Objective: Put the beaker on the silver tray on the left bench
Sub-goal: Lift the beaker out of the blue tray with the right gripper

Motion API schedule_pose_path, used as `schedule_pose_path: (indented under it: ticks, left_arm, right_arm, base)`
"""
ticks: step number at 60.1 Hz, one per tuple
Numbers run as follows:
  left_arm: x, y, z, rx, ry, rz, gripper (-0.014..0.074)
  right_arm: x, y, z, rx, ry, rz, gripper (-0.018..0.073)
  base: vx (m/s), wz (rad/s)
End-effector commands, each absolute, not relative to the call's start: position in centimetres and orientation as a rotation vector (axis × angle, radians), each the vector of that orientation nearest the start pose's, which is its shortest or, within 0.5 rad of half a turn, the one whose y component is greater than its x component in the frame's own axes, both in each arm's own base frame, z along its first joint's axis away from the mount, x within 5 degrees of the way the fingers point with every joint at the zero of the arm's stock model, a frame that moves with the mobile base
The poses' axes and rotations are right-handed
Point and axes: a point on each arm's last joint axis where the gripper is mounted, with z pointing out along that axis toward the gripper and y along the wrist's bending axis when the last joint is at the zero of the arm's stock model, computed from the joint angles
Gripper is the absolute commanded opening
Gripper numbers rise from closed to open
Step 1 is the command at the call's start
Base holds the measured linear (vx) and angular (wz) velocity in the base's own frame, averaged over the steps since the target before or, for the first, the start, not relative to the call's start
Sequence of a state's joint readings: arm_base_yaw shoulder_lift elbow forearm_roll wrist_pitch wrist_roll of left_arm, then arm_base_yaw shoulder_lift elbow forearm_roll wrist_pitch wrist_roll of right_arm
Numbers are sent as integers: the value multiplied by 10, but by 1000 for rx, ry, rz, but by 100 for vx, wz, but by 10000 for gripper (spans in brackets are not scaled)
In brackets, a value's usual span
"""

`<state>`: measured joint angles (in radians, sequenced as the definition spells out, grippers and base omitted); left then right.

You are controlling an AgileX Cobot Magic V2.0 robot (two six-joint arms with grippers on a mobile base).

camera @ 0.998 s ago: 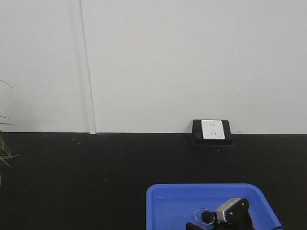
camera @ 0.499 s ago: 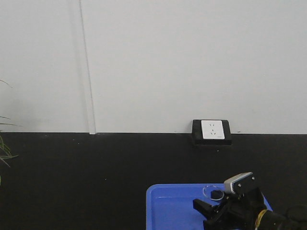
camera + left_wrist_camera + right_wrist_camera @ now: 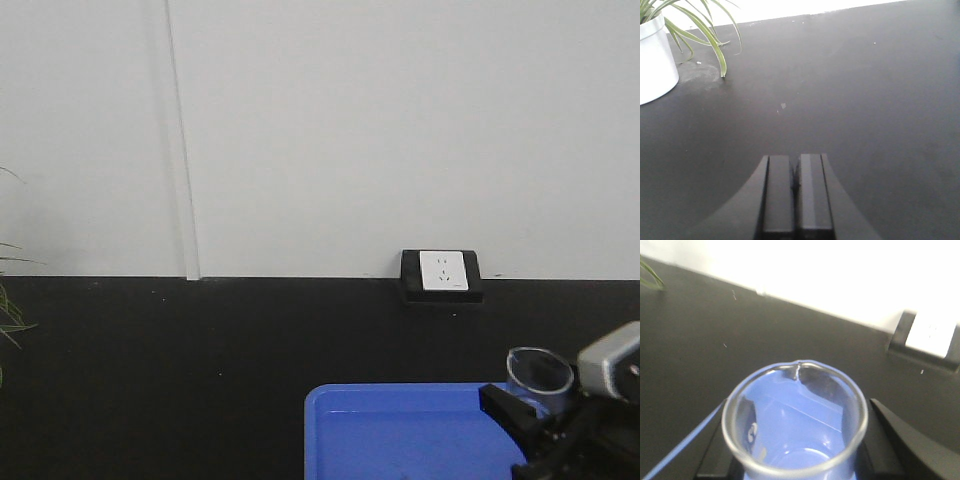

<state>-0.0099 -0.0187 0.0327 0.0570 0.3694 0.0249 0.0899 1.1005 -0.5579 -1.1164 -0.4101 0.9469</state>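
Observation:
My right gripper (image 3: 545, 420) is shut on the small clear beaker (image 3: 540, 372) and holds it tilted towards me above the right end of the blue tray (image 3: 400, 430). In the right wrist view the beaker (image 3: 795, 425) sits between the two black fingers (image 3: 890, 435), its rim and spout facing the camera, with the blue tray seen through the glass. My left gripper (image 3: 795, 195) is shut and empty, low over the black worktop (image 3: 840, 90). The silver tray is out of view.
A white pot with a green plant (image 3: 655, 55) stands at the far left of the black worktop. A black-framed white socket (image 3: 442, 273) sits on the back edge of the bench, against the white wall.
My right gripper has risen and moved right with the beaker, from inside the blue tray to above its right end.

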Motion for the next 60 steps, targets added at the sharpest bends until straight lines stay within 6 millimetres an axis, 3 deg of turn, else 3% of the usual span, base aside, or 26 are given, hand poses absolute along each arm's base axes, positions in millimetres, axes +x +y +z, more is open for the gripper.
schedule_pose_path:
  ticks: [1, 12, 24, 60]
  left_arm:
    - [54, 1, 170, 70, 1803, 57, 1]
    - [54, 1, 170, 70, 1803, 57, 1]
    - [54, 1, 170, 70, 1803, 57, 1]
    - [54, 1, 170, 70, 1803, 57, 1]
  right_arm:
    - [195, 51, 298, -442, 1666, 320, -15]
    - [158, 43, 295, -415, 1624, 252, -15]
    - [140, 39, 300, -404, 1569, 212, -14]
    - [137, 39, 301, -402, 1557, 208, -14]
  base:
    - [0, 0]
    - [0, 0]
    - [0, 0]
    - [0, 0]
